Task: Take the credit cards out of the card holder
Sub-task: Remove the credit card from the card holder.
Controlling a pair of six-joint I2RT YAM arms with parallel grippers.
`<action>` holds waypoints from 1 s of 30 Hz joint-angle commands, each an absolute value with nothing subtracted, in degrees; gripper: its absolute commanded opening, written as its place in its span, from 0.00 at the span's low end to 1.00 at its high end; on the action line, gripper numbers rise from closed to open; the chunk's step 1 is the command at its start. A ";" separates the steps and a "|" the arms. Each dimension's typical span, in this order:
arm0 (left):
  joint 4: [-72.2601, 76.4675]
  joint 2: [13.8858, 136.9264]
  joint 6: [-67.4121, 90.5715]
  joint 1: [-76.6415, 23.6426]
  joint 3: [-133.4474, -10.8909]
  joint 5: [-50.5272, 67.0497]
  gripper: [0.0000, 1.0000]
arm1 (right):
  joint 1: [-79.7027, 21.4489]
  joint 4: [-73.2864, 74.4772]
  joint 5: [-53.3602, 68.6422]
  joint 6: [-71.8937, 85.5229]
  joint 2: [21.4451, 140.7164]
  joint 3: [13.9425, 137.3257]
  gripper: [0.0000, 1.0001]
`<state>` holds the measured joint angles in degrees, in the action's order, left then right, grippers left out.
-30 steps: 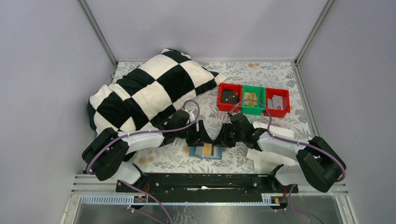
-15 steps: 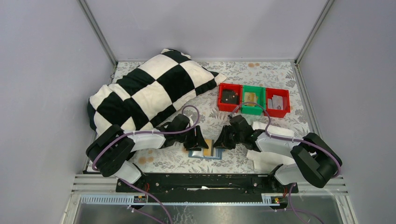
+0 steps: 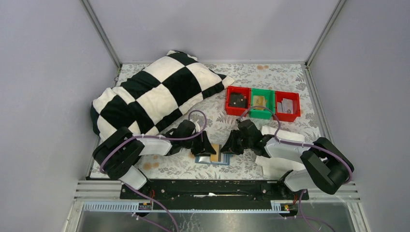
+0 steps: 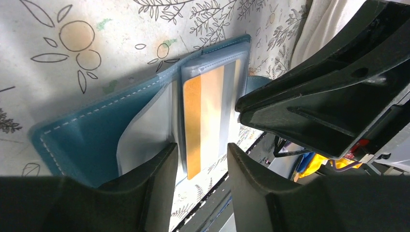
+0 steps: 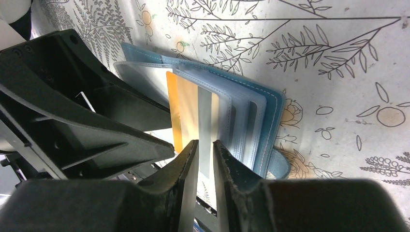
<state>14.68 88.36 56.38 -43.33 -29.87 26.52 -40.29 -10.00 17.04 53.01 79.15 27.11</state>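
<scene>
- While it lies open on the floral bench (image 3: 270, 77) just ahead of the arm bases, the card holder (image 4: 87, 140) shows an orange-and-silver card (image 4: 203, 111) in a clear sleeve.
- At the holder's left side, the left gripper (image 4: 202, 150) has its fingers apart, straddling that card's end.
- From the holder's right, the right gripper (image 5: 205, 144) has its fingers nearly together over the card; I cannot tell whether they pinch it.
- Beyond the holder to the left lies a checkered pillow (image 3: 154, 92); beyond it to the right stands a row of red and green bins (image 3: 261, 102).

No legible text, label or number on anything
</scene>
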 commanded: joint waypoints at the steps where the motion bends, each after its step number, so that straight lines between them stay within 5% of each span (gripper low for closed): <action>1: 20.08 89.39 57.84 -43.19 -28.58 27.74 0.44 | -40.26 -7.56 14.59 52.47 80.22 25.55 0.25; 12: 16.22 87.89 55.99 -43.07 -29.55 26.16 0.00 | -40.31 -7.58 14.41 52.38 80.39 25.21 0.25; 26: 3.78 77.71 48.56 -35.38 -28.09 25.16 0.00 | -40.27 -9.27 15.13 51.99 83.87 24.52 0.23; 30: -4.46 72.70 44.73 -33.22 -31.51 24.32 0.00 | -40.29 -5.96 15.66 51.22 80.18 26.64 0.31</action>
<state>2.90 77.69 50.11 -35.29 -28.25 26.94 -40.27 -14.94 18.37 53.82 81.73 26.72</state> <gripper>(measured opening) 0.007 0.260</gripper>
